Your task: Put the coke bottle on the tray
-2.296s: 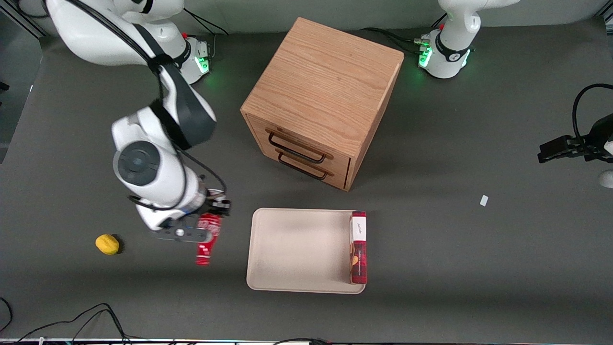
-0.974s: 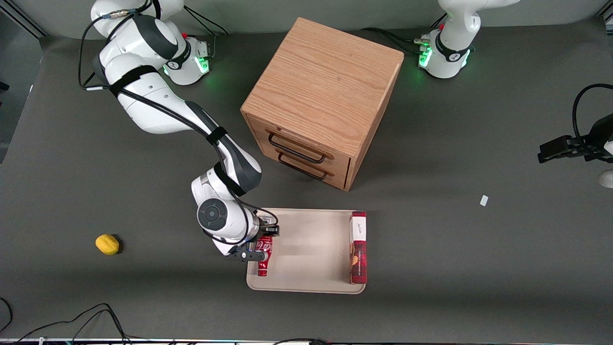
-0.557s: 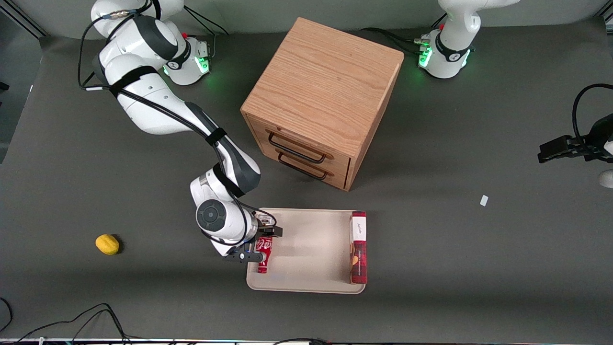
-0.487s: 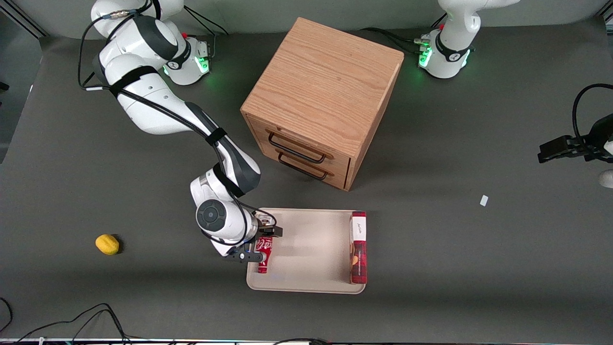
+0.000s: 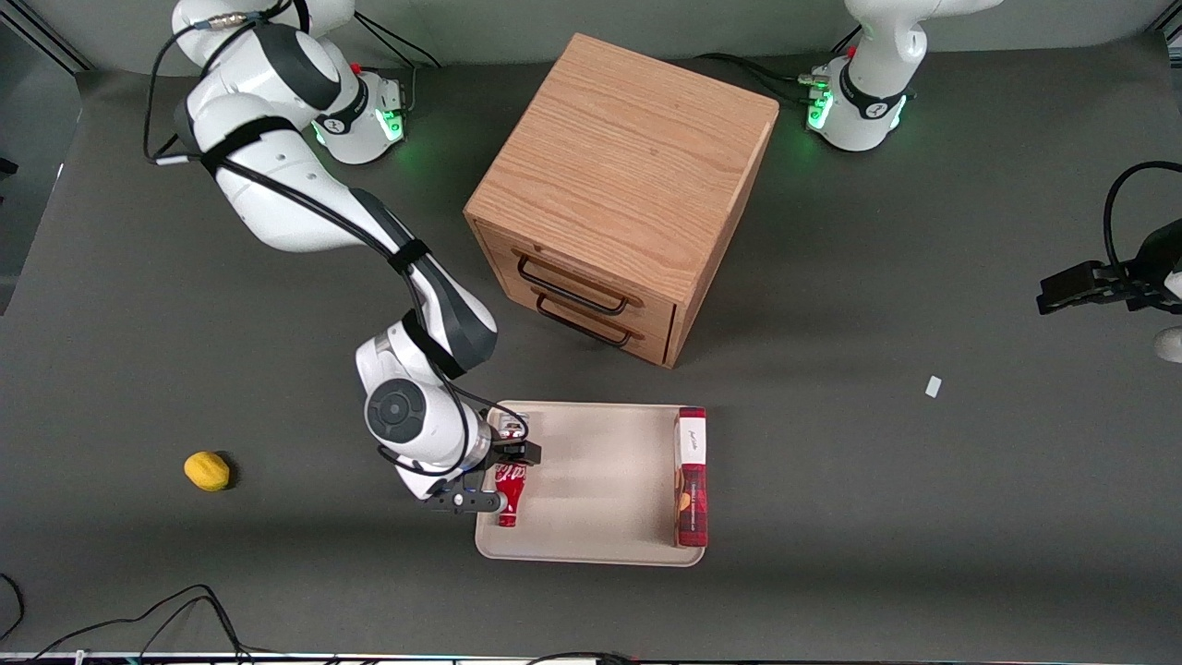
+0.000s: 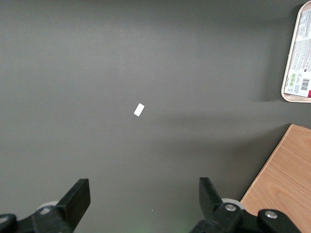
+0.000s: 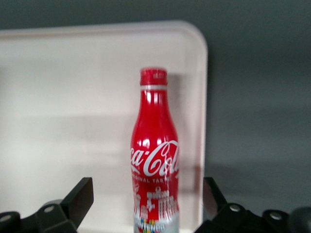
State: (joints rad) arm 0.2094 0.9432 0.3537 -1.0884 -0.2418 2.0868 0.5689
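surroundings: we note red plaid box (image 5: 693, 480) on tray (image 5: 591, 517), drawer cabinet (image 5: 619, 199) farther from camera | coke bottle (image 7: 153, 160): red, white script, lying on tray | gripper (image 5: 505, 480): fingers spread, clear of bottle

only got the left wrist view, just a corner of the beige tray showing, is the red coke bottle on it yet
observer: yes, the slim red coke bottle lies on the flat beige tray, by its edge toward the working arm's end.
operator: is the gripper open
observer: yes, the gripper is open, with a gap between each finger and the bottle's silver end.
operator: anything loose nearby
observer: a small yellow fruit sits on the table toward the working arm's end, apart from the tray.
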